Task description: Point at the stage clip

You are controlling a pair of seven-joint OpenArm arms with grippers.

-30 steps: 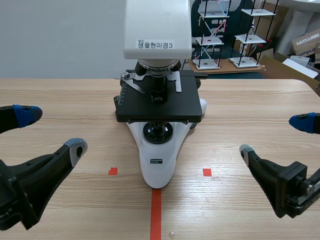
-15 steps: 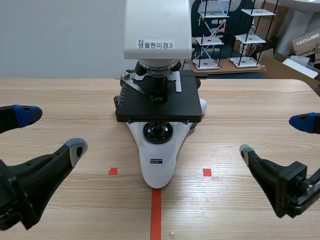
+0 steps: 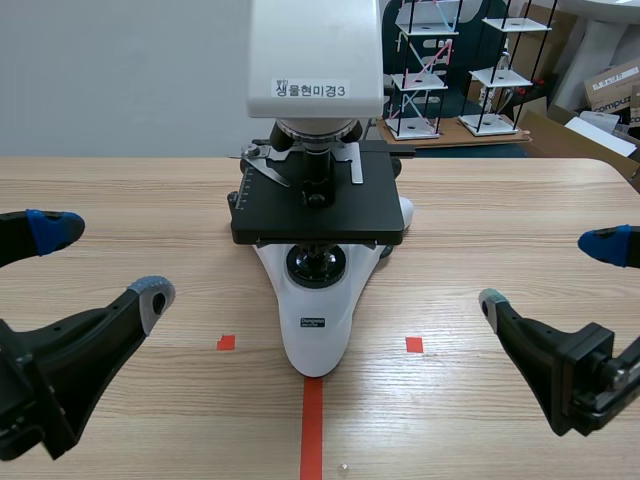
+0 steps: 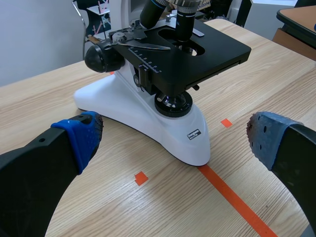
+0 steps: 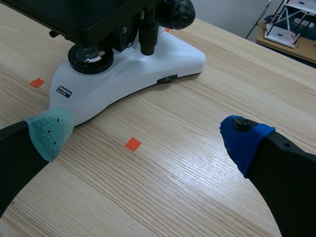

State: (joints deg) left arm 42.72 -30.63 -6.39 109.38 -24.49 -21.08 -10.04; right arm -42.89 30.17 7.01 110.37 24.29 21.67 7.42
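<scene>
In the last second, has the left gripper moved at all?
No. The left gripper sits open in the same spot, just as far from the small tape square and the microscope as before.

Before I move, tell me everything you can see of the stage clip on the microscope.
The stage clip is a thin, curved, silvery metal arm lying flat on the black stage at its far left corner, beside the objectives, along a white-marked scale. The left gripper and right gripper are open, well clear of it.
</scene>
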